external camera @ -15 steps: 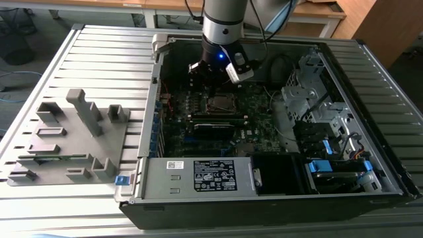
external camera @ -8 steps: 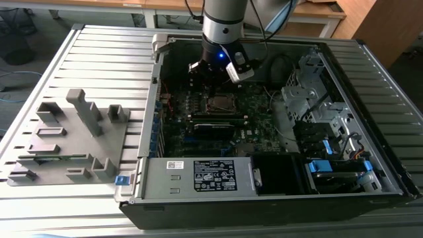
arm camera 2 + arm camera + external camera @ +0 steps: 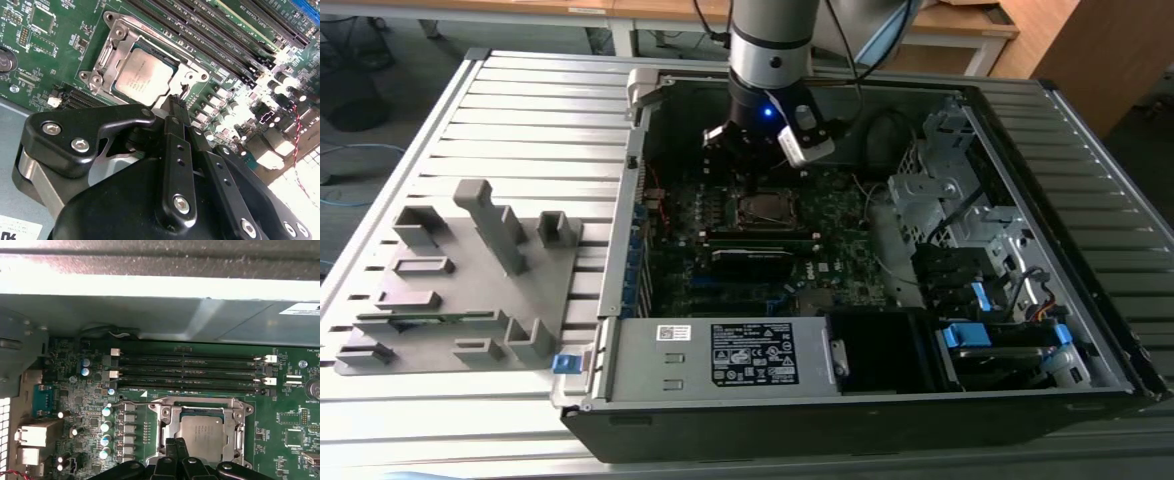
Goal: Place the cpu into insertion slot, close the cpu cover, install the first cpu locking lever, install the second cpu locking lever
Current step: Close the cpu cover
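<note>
The cpu (image 3: 142, 75) (image 3: 202, 432) shows its dull silver top and lies flat in the insertion slot (image 3: 767, 208) on the green motherboard. The silvery cpu cover (image 3: 114, 54) (image 3: 169, 421) lies flat around it, with the chip showing through its window. A thin wire lever (image 3: 145, 401) runs along one side of the socket. My black gripper (image 3: 176, 101) (image 3: 175, 442) (image 3: 754, 150) hangs just above the socket's edge, beside the chip. Its fingers are pressed together with nothing visible between them.
Long black memory slots (image 3: 190, 372) (image 3: 210, 30) run beside the socket, with rows of capacitors (image 3: 106, 432) close by. Case walls (image 3: 150, 305), a power supply (image 3: 720, 355) and drive bays with cables (image 3: 961, 230) ring the board. A grey fixture (image 3: 454, 280) lies outside, at the exterior view's left.
</note>
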Controlling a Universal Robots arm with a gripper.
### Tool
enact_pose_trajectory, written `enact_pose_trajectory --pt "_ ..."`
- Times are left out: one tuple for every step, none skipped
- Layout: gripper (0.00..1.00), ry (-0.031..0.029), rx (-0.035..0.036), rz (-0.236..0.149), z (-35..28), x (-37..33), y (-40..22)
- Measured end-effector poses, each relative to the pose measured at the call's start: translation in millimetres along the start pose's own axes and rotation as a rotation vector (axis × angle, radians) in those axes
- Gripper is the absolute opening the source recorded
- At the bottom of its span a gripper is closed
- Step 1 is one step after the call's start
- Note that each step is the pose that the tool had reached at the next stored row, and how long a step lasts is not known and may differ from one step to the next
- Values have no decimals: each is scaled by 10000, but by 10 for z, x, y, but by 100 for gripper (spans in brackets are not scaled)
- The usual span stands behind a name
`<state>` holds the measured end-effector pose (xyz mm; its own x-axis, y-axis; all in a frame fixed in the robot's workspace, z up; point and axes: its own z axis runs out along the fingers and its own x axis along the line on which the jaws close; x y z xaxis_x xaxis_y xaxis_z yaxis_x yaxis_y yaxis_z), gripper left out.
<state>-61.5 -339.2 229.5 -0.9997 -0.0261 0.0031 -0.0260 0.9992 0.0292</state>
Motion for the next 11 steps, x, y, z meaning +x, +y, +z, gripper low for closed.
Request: enact_pose_trajectory --pt "10 0 0 1 0 -18 -1" --pt "10 -1 -1 2 0 -42 -1" --pt "10 -1 -1 4 0 -67 -2" --pt "10 -1 -1 11 1 -90 -3" --pt "10 -1 -1 23 1 -111 -3" --pt "10 -2 -1 35 1 -133 -4" --pt "10 -2 -1 44 2 -153 -4" --pt "10 -2 -1 54 2 -172 -5" --pt "10 -3 -1 65 2 -188 -6" --pt "10 -3 -2 77 3 -201 -6" --pt "10 -4 -3 89 4 -211 -7"
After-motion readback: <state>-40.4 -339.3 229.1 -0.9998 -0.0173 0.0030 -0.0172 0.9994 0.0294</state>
